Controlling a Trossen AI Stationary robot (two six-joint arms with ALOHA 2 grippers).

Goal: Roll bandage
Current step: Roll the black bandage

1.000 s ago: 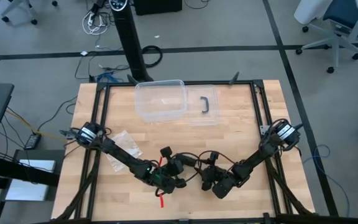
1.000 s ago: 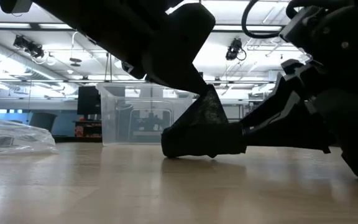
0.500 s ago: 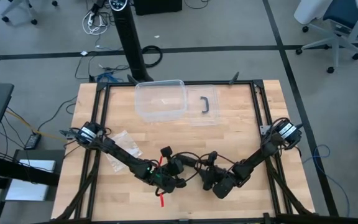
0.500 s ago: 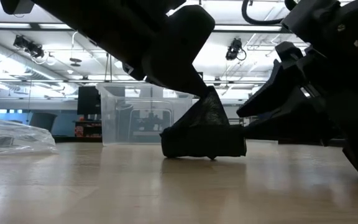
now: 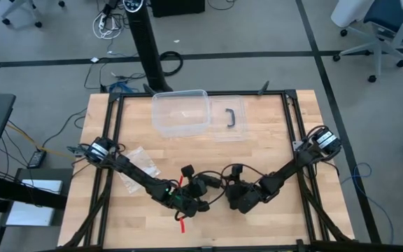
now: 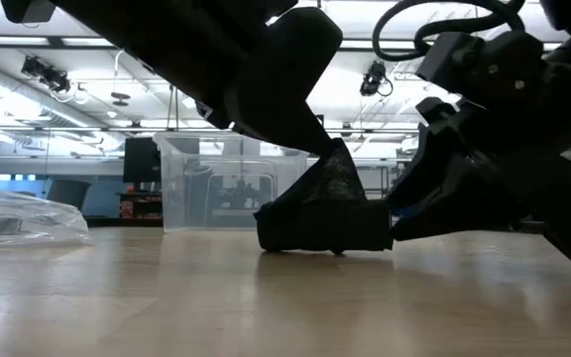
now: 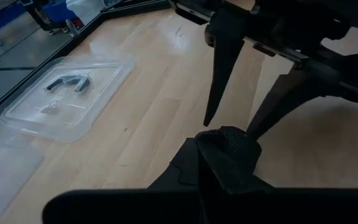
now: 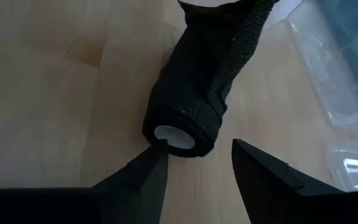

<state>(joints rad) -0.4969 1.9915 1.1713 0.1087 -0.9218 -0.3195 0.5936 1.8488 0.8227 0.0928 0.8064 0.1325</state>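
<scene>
The black bandage (image 6: 325, 226) lies as a partly wound roll on the wooden table near its front middle. One loose strip rises from it to my left gripper (image 6: 327, 145), which is shut on the strip's top. The right wrist view looks at the roll's end with its white core (image 8: 174, 134). My right gripper (image 8: 197, 157) is open. It comes from the table's right with a fingertip on either side of that end. In the high view both grippers (image 5: 203, 187) (image 5: 228, 187) meet over the bandage (image 5: 216, 185). My left gripper pinches the upper end of the loose strip (image 6: 334, 161) between its two fingers, slanting down from the table's left. The strip runs taut down to the roll, which rests on the table. My right gripper: one fingertip (image 8: 156, 151) stands at the roll's rim; I cannot tell whether it touches.
A clear plastic box (image 5: 180, 112) stands at the far middle, its lid with a black handle (image 5: 231, 119) beside it on the right. A crinkly clear bag (image 5: 135, 166) lies at the left under my left arm. A red mark (image 5: 180, 225) shows near the front edge.
My right gripper has moved toward the table's left and a little toward the far edge, up to the roll's end, and has rolled about its own axis. My left gripper, the taut strip and the roll have stayed in place.
</scene>
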